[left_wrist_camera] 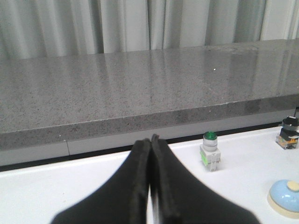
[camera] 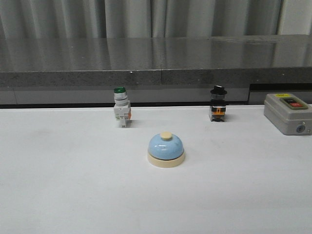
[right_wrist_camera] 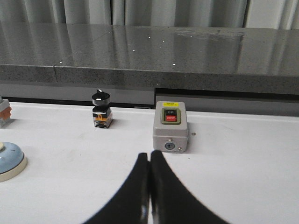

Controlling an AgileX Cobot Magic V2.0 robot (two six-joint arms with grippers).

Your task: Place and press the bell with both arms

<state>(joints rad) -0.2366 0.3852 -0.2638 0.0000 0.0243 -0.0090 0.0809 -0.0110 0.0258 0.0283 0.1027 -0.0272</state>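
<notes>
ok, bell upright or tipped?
Upright. The bell sits flat on its cream base on the table, button on top, nothing touching it.

Green-capped switch (camera: 121, 111) and black-capped switch (camera: 218, 103) upright at table's (camera: 58, 185) far edge; grey control box (camera: 287, 113) right.

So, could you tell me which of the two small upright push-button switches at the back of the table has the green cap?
The white-bodied switch on the left, behind and left of the bell. The other switch, on the right, has a black cap.
</notes>
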